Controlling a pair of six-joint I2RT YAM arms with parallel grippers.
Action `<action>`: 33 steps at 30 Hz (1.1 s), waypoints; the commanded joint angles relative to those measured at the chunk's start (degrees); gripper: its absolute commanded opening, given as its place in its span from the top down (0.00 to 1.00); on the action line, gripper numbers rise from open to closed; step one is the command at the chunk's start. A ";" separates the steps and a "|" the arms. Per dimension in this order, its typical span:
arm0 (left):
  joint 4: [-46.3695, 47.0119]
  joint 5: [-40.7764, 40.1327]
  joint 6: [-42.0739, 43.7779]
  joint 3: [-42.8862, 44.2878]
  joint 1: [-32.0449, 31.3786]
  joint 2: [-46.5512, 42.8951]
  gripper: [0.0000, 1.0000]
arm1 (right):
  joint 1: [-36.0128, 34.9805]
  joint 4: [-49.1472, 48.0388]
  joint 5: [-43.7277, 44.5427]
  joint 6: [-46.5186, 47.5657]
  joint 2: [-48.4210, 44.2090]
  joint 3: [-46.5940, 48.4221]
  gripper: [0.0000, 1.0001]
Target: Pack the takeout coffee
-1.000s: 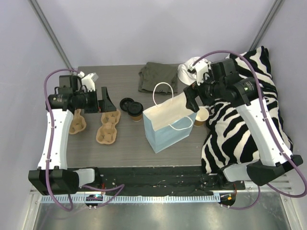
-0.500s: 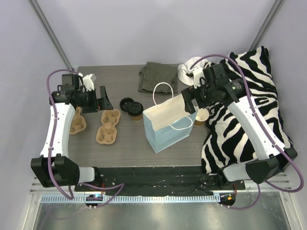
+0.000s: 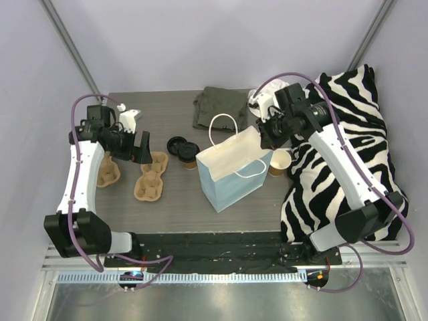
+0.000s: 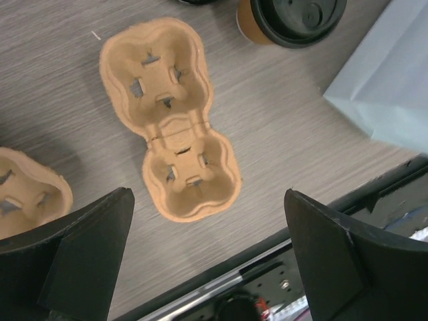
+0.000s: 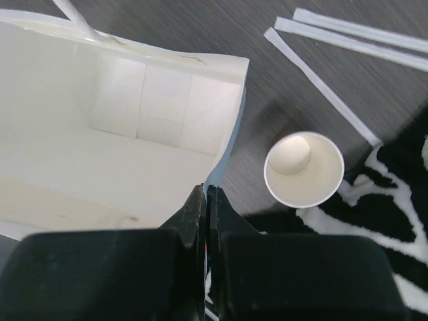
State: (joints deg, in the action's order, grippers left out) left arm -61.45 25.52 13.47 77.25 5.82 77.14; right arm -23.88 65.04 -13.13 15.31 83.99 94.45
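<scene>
Grey table (image 3: 174, 200) carries an open blue bag (image 3: 234, 177) at its middle, and the right gripper (image 5: 206, 194) is pressed together on the bag's rim, pinching the paper. The left gripper (image 3: 142, 148) hangs spread wide over a carrier (image 3: 150, 177), holding nothing. The coffee (image 3: 189, 153) stands lidded on the table just left of the bag, so packing has not yet begun: it looks like only the bag is being steadied, with the pick-up and placing both left to do.

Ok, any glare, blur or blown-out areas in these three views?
Top external: evenly lit and sharp, with glare only on the metal ledge in front. Left wrist: brown pulp cup carrier crisp, left gripper's dark fingers soft. Right wrist: white inside of the blue paper bag nearly washed out, right gripper's fingers dark, blurred.
</scene>
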 commanded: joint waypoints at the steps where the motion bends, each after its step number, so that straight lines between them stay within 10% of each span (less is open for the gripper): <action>1: -5.17 3.93 16.20 2.46 0.68 1.51 0.00 | -0.47 2.89 -8.82 9.02 3.63 8.70 0.99; 17: -11.59 12.19 30.74 19.14 4.99 27.42 0.19 | -6.62 19.52 -18.08 41.54 13.75 17.51 0.99; 33: -4.03 8.67 42.59 24.17 1.56 40.45 0.35 | -10.13 18.03 -14.48 48.85 15.51 20.86 0.92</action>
State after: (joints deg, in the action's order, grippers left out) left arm -69.10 34.94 50.81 101.49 7.86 116.29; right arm -32.58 77.69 -28.47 62.65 100.33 114.26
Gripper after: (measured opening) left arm 0.688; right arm 0.042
